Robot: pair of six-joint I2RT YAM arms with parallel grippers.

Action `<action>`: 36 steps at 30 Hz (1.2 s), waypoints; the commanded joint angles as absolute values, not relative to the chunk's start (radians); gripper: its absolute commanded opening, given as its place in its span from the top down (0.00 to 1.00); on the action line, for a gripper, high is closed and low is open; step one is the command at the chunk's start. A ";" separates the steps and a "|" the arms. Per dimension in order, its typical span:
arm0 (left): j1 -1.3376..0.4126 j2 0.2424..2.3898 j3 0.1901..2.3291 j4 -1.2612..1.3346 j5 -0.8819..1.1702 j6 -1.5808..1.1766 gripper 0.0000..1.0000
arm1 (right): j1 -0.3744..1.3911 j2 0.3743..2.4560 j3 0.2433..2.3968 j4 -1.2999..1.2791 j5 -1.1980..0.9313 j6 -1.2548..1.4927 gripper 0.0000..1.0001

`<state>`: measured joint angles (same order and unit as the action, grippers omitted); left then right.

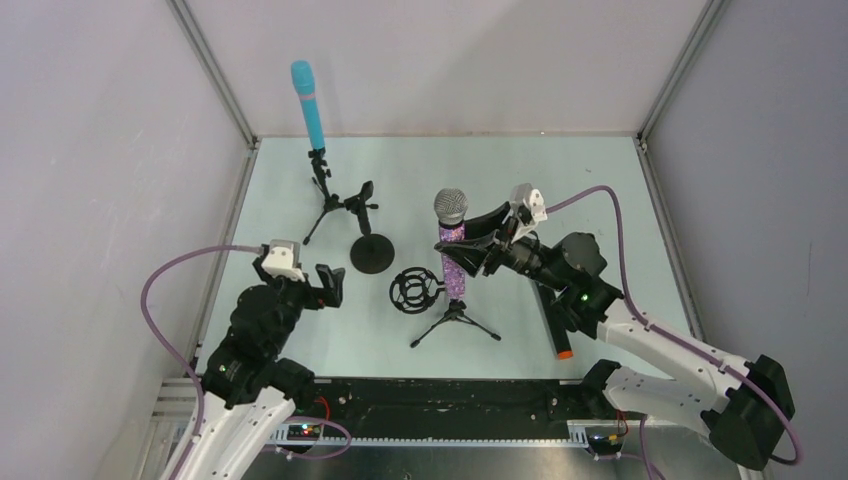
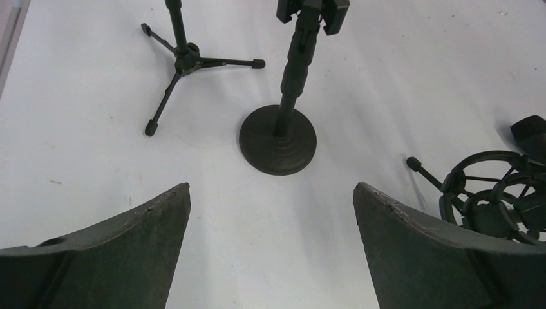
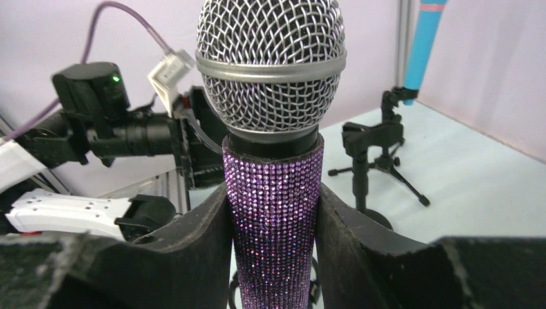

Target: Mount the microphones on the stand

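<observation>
Start nearest the arm bases. The black microphone (image 1: 558,335) lies flat on the table (image 1: 620,200). Its long axis runs near to far, with the orange end toward the near edge. Its far end is hidden under the right arm.

The left gripper (image 1: 328,283) (image 2: 270,193) hovers over the table just left of the ring cradle (image 1: 413,290) (image 2: 496,193). Its fingers are spread wide with nothing between them.

At mid-table, the purple glitter microphone (image 1: 453,245) (image 3: 273,193) stands upright, axis vertical and silver mesh head up, above the small tripod stand (image 1: 455,322). The right gripper (image 1: 470,252) (image 3: 273,212) is clamped on the glitter body just below the head, one pad on each side. You cannot tell whether the lower end is seated in the stand.

Beyond it stands the round-base stand (image 1: 371,250) (image 2: 278,138).

Farthest, near the far left corner, the light blue microphone (image 1: 308,105) (image 3: 422,45) stands vertical, head up, on the far tripod stand (image 1: 322,195) (image 2: 183,61).
</observation>
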<state>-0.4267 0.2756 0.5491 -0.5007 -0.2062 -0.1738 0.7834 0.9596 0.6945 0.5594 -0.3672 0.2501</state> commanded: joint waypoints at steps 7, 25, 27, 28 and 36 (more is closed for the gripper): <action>-0.421 0.279 0.507 -0.491 -0.247 -0.194 0.00 | 0.864 1.053 0.834 0.762 -0.362 0.248 1.00; -0.420 0.436 0.529 -0.489 -0.206 -0.223 0.00 | 0.926 1.251 0.872 0.954 -0.421 0.209 1.00; -0.420 0.441 0.529 -0.489 -0.187 -0.223 0.00 | 0.934 1.277 0.886 0.958 -0.436 0.208 1.00; -0.420 0.439 0.530 -0.490 -0.170 -0.223 0.00 | 0.937 1.285 0.894 0.959 -0.448 0.206 1.00; -0.420 0.442 0.528 -0.487 -0.145 -0.221 0.00 | 0.946 1.319 0.908 0.927 -0.445 0.143 1.00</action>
